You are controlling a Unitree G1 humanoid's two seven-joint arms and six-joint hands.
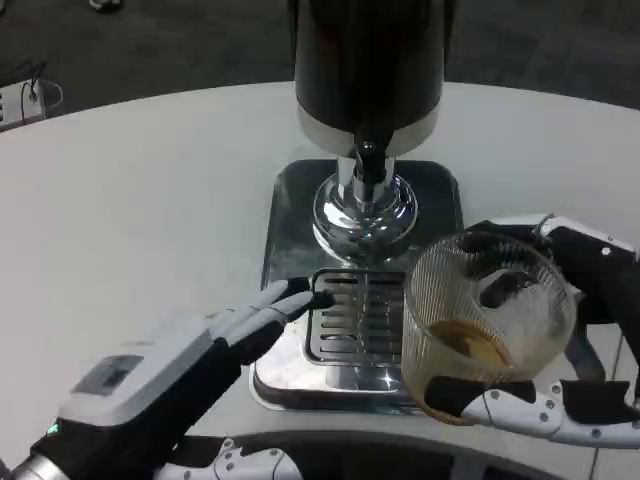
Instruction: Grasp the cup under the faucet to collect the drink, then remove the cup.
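A ribbed clear glass cup [487, 325] with a little amber drink in its bottom is gripped by my right hand [560, 330], whose fingers wrap around it. The cup is tilted and sits over the right edge of the drip tray [355, 320], off to the right of the faucet [367, 160]. The black and chrome dispenser [367, 70] stands at the back of the steel base [290, 215]. My left hand [215, 335] hovers open high over the tray's left edge, fingertips above the grate and holding nothing.
The white round table [130, 210] spreads to the left and back. A white power strip [25, 100] lies on the floor at the far left. Dark floor lies beyond the table's rim.
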